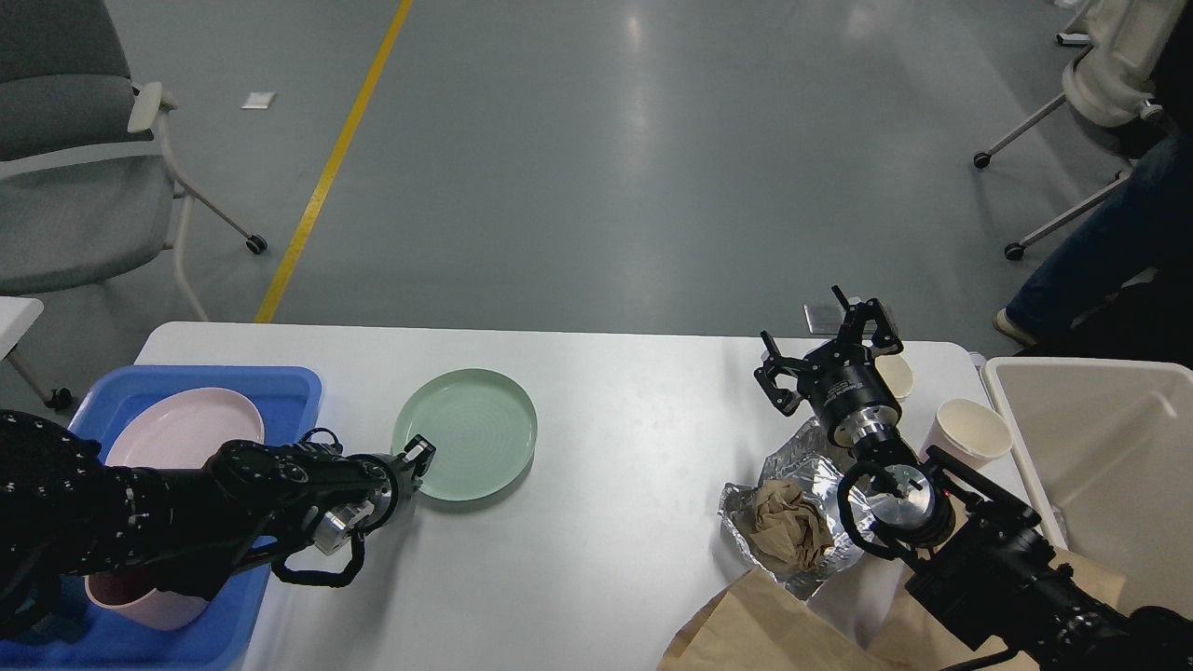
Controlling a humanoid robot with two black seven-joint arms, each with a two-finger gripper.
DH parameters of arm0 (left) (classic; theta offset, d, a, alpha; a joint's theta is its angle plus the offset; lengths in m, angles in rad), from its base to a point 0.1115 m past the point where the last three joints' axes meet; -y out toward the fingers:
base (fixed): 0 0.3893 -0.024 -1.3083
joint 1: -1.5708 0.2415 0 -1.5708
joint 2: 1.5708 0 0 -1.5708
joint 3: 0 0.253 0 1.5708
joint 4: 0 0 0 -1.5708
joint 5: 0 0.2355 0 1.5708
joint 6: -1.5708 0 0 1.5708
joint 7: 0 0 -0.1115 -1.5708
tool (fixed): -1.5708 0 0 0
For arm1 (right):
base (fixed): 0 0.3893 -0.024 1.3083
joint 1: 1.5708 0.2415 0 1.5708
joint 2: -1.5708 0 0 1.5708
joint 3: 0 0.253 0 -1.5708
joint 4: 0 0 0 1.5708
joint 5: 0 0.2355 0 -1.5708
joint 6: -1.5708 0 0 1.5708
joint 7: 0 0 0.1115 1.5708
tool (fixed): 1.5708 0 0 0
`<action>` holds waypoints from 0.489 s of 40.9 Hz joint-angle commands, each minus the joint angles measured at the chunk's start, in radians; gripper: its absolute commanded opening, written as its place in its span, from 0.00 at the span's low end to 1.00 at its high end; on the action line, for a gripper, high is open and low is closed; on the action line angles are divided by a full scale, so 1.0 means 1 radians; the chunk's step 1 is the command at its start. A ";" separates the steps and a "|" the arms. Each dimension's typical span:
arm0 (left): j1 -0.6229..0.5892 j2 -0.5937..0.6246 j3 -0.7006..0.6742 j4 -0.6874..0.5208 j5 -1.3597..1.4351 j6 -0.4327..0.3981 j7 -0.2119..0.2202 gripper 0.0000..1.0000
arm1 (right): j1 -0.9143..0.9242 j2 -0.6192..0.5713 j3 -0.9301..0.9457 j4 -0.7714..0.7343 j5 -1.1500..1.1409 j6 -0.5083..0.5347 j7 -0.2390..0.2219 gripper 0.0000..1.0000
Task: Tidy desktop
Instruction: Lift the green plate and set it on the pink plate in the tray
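Observation:
The white desktop (615, 391) fills the lower half of the head view. A pale green plate (471, 429) lies on it left of centre. My left gripper (418, 457) sits at the plate's near-left rim and looks shut on it. My right gripper (825, 349) hangs over the back right of the desktop, open and empty, its fingers spread wide. Just behind it stands a paper cup (899, 375), partly hidden. A second paper cup (972, 431) stands to its right. Crumpled foil (792, 461) holding a ball of brown paper (788, 524) lies below the right wrist.
A blue tray (289, 387) at the left edge holds a pink plate (182, 429) and a pink cup (140, 601). A beige bin (1100, 447) stands off the right end. A brown paper bag (764, 629) lies at the front right. Chairs stand on the floor beyond.

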 commanded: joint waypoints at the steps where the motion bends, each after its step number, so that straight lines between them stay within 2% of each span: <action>1: -0.055 0.048 0.007 -0.021 0.005 -0.114 0.028 0.00 | 0.000 0.000 0.000 0.000 0.000 0.000 0.000 1.00; 6: -0.145 0.158 0.015 -0.090 0.008 -0.243 0.082 0.00 | 0.000 0.000 0.000 0.000 0.000 0.000 0.000 1.00; 7: -0.191 0.213 0.023 -0.111 0.017 -0.322 0.109 0.00 | 0.000 0.000 -0.001 0.000 0.000 0.000 0.000 1.00; 9: -0.234 0.272 0.040 -0.119 0.034 -0.426 0.140 0.00 | 0.000 0.000 0.000 0.000 0.000 0.000 0.000 1.00; 12: -0.297 0.356 0.066 -0.118 0.072 -0.610 0.172 0.00 | 0.000 0.000 0.000 0.000 0.000 0.000 0.000 1.00; 13: -0.340 0.406 0.078 -0.113 0.113 -0.733 0.184 0.00 | 0.000 0.000 0.000 0.000 0.000 0.000 0.000 1.00; 17: -0.431 0.516 0.083 -0.102 0.238 -0.970 0.194 0.00 | 0.000 0.000 -0.001 0.000 0.000 0.000 0.000 1.00; 20: -0.489 0.598 0.073 -0.098 0.333 -1.107 0.194 0.00 | 0.000 0.000 0.000 0.000 0.000 0.000 0.000 1.00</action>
